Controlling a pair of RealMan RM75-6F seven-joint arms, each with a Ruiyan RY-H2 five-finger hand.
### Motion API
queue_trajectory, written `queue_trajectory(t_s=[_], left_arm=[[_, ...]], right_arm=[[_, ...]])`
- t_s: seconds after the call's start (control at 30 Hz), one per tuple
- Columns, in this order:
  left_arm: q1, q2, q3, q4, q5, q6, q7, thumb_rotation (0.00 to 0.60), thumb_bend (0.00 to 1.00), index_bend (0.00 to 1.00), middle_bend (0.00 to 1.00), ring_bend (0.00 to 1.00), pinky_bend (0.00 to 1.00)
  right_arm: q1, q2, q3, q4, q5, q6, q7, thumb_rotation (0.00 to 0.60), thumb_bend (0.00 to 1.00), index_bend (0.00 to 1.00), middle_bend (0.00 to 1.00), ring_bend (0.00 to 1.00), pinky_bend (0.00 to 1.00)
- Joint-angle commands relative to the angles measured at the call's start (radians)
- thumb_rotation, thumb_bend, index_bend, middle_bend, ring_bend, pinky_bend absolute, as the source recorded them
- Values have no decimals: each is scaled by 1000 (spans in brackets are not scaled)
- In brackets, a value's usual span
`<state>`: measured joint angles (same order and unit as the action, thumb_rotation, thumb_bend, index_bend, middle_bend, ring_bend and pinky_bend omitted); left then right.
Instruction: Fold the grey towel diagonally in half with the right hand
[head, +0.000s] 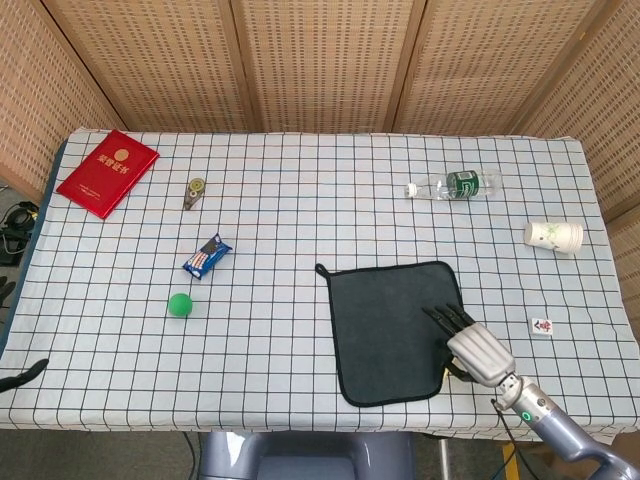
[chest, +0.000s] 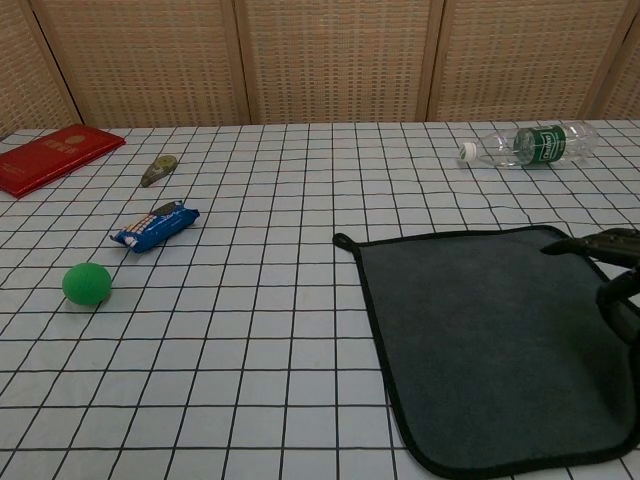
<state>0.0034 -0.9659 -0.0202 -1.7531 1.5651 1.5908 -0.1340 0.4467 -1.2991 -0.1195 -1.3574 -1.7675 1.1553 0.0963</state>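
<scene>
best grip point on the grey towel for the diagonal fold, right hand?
Probably the near-right corner of the towel, approached from the right edge where the right robot hand is. The towel lies flat, so pinch the black hem there. The opposite far-left corner, marked by its loop, is the fold target.
</scene>
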Motion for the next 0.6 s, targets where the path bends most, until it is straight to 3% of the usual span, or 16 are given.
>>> queue_trajectory(t_s=[0.03,0.2,0.4,0.6], left_arm=[[-3,1,-2,1,-7,-6,-6,600,0,0,0,0,0],[-8,1,-8,15,-5,-4,-38,600,0,0,0,0,0],[-19,4,-13,24,-36,-38,-52,600,0,0,0,0,0],[-35,6,-23,37,-75,-79,-75,600,0,0,0,0,0]], right_arm=[[69,26,59,-90,43,-84,-61,600,664,668,82,0,0],[162,17,152,-170,186,-251,-175,600,664,668,82,0,0],[243,-51,235,-162,357,-373,-303,600,665,669,85,0,0],[317,-135,278,-135,499,-432,-435,600,666,671,76,0,0]])
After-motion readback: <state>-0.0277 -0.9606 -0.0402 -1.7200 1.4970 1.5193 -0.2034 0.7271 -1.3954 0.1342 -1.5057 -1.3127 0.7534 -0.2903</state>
